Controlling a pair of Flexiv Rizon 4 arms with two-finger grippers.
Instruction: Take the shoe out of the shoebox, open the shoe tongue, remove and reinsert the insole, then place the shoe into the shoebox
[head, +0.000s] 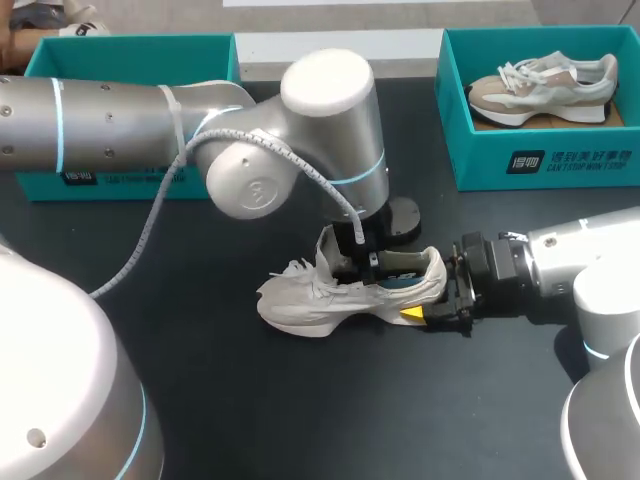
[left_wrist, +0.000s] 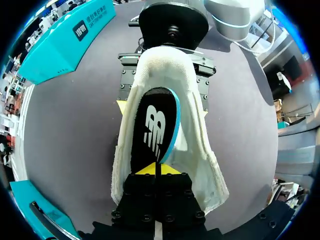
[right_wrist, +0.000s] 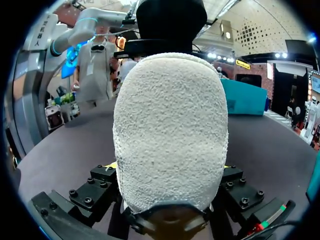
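Dark tabletop (head: 300, 400) bears the shoe (head: 320, 300); right gripper (head: 430, 292) clamps its heel (right_wrist: 170, 130); left gripper (left_wrist: 155, 169) pinches the insole (left_wrist: 155, 125).

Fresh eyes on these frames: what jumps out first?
The white shoe lies mid-table, heel clamped in the right tool. The left tool dips into its opening from above, tips pinched on the black insole. A second shoe sits in the teal shoebox at the far right.
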